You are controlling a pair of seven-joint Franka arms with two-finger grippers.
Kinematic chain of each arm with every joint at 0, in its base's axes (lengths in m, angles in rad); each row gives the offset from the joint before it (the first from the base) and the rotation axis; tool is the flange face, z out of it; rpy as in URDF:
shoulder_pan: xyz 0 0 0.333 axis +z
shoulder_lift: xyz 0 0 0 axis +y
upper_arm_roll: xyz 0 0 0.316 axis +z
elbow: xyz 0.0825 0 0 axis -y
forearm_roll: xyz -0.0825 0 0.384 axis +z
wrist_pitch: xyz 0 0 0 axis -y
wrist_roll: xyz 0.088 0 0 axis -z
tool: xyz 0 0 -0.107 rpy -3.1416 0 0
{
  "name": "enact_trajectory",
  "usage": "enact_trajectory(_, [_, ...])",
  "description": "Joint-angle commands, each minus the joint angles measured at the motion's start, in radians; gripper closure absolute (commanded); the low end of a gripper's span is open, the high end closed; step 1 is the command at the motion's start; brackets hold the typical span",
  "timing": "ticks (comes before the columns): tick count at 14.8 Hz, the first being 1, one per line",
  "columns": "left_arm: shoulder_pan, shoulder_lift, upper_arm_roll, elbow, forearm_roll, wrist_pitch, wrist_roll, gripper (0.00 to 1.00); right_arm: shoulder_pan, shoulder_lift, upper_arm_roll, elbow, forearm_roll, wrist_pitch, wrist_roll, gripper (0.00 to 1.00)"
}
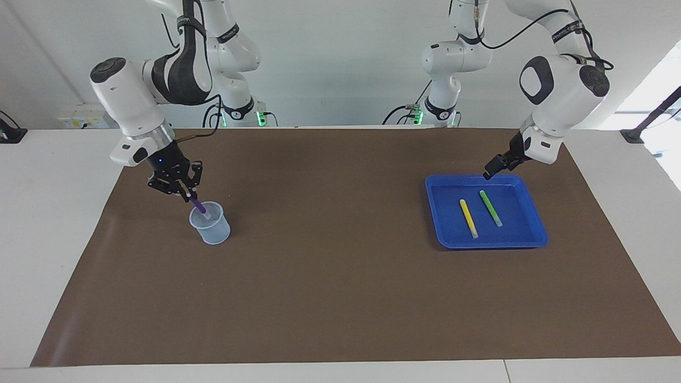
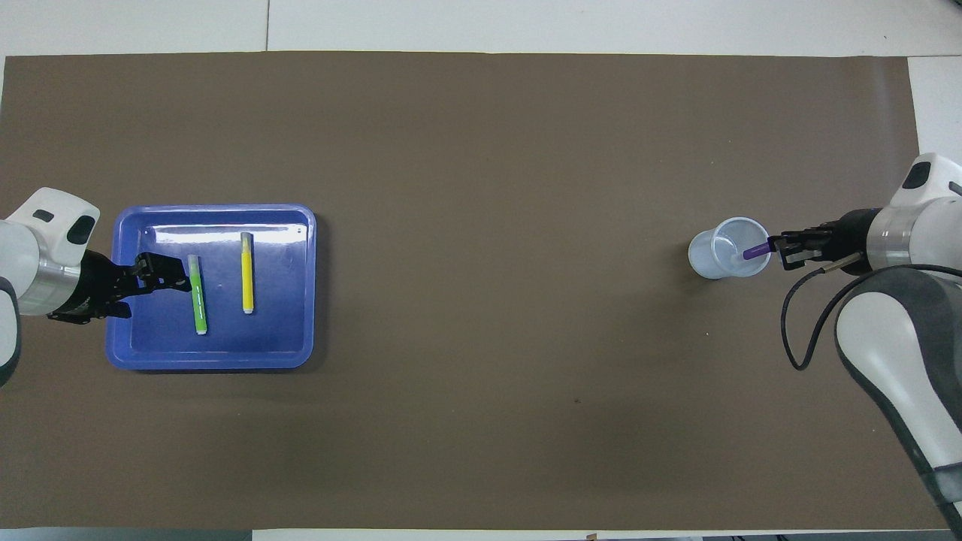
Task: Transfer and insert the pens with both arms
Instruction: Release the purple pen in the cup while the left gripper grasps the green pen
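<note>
R tool (image 1: 187, 195) pinches purple pen (image 1: 198, 206) in cup (image 1: 210, 223); L tool (image 2: 161, 272) spread, overhead only.

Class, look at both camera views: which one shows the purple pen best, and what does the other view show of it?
The facing view: the purple pen slants from the right gripper down into the clear cup, so its tilt and depth show. The overhead view shows only a short purple stub across the cup's rim.

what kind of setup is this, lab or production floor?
Most likely a robotics lab bench. Two white arms stand at a table under a brown mat, plain white wall. The props are test-like: a blue tray with loose pens and a clear plastic cup. No production fixtures in view.
</note>
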Motion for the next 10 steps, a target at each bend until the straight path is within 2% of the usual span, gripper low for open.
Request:
enact_trajectory(1, [0.024,0.067,-0.006,-0.008,0.038,0.119,0.124,0.00,-0.017,0.009,0.013,-0.010,-0.040,0.037,-0.022,1.00])
enact_trajectory(4, [0.025,0.159,-0.006,-0.012,0.111,0.247,0.153,0.00,-0.017,0.029,0.013,-0.010,-0.063,0.040,-0.022,1.00])
enact_trajectory(6, [0.027,0.190,-0.006,-0.020,0.136,0.294,0.158,0.03,-0.017,0.043,0.013,-0.010,-0.068,0.043,-0.021,1.00])
enact_trajectory(10, [0.015,0.226,-0.006,-0.061,0.137,0.367,0.157,0.16,-0.013,0.057,0.013,-0.010,-0.068,0.048,-0.019,1.00])
